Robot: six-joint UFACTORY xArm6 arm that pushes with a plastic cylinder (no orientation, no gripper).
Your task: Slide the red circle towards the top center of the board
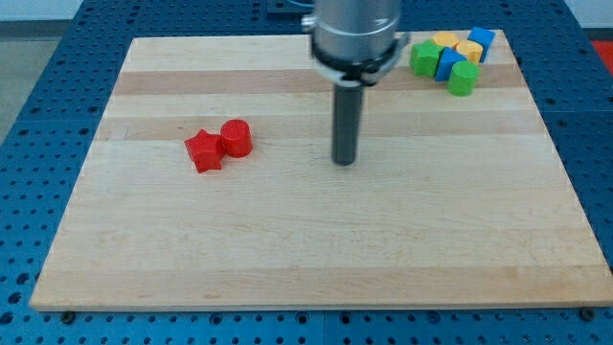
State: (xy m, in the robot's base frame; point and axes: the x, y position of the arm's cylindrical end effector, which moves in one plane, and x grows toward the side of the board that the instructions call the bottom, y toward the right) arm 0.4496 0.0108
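Observation:
The red circle (237,138) is a short red cylinder on the wooden board (316,249), left of centre. A red star-shaped block (203,151) touches it on its lower left. My tip (345,161) rests on the board near the middle, well to the right of the red circle and a little lower in the view, with bare wood between them. The rod hangs from the arm's silver end at the view's top.
A cluster of blocks sits at the board's top right corner: two green blocks (424,57) (463,79), two blue blocks (447,63) (481,42) and two yellow blocks (445,41) (467,51). A blue perforated table (38,115) surrounds the board.

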